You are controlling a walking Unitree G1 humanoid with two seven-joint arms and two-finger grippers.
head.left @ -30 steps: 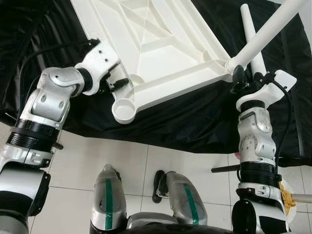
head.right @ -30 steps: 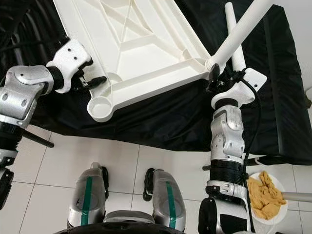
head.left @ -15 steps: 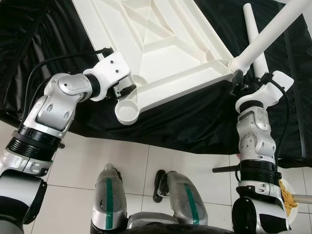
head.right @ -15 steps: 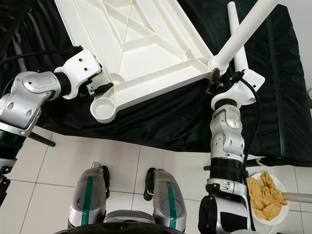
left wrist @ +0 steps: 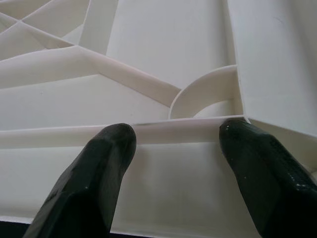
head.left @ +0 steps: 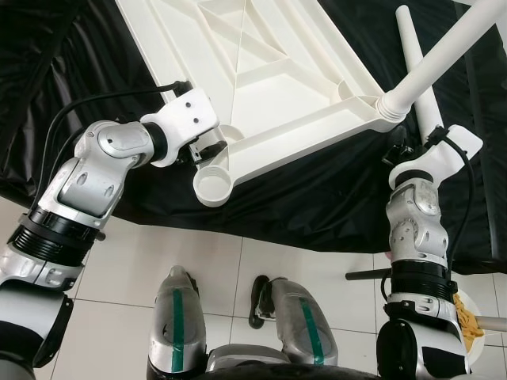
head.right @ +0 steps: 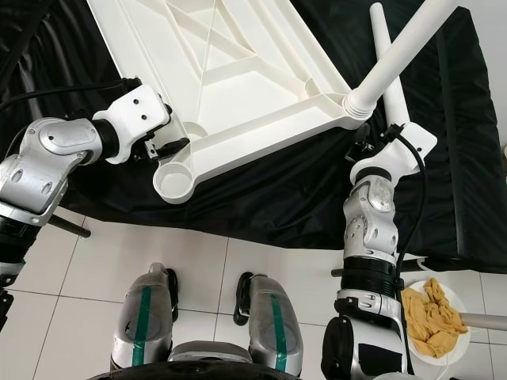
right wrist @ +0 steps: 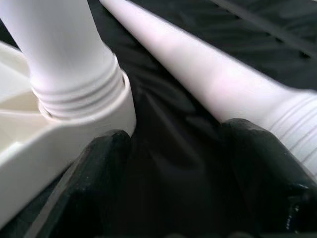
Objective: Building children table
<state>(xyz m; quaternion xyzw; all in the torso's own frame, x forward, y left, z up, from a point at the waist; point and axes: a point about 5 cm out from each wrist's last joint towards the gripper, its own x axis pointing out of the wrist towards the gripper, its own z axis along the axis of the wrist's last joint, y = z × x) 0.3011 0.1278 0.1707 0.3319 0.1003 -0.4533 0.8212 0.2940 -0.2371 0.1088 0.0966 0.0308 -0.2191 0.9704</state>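
Lying upside down on a black cloth [head.left: 317, 198], a white plastic tabletop [head.left: 261, 63] shows its ribbed underside to the head camera. The cloth covers a raised surface in front of the robot, and pale floor tiles [head.left: 158, 261] run beneath its edge. The tabletop's near edge lies between the robot's arms, with a round empty socket [head.left: 213, 188] at the near left corner.

At the near right corner, a white leg [head.left: 444, 55] stands in its socket, its threaded end seated in the collar, and slants up and away to the right. A second leg [head.left: 418, 71] lies loose on the cloth just beyond it, crossing behind the fitted one.

The left gripper [left wrist: 173, 148] is at the tabletop's rim beside the empty socket. In the left wrist view its two black fingers [left wrist: 106, 163] are set wide apart, both tips against a raised rib of the underside, not clamped on anything.

The right gripper [right wrist: 173, 163] sits low over the cloth, just below the fitted corner. In the right wrist view its fingers are spread wide, one near the socket collar and the other near the threaded end of the loose leg, with black cloth between them.

On the floor at the far right stands a white bowl [head.right: 432, 317] of yellowish pieces.
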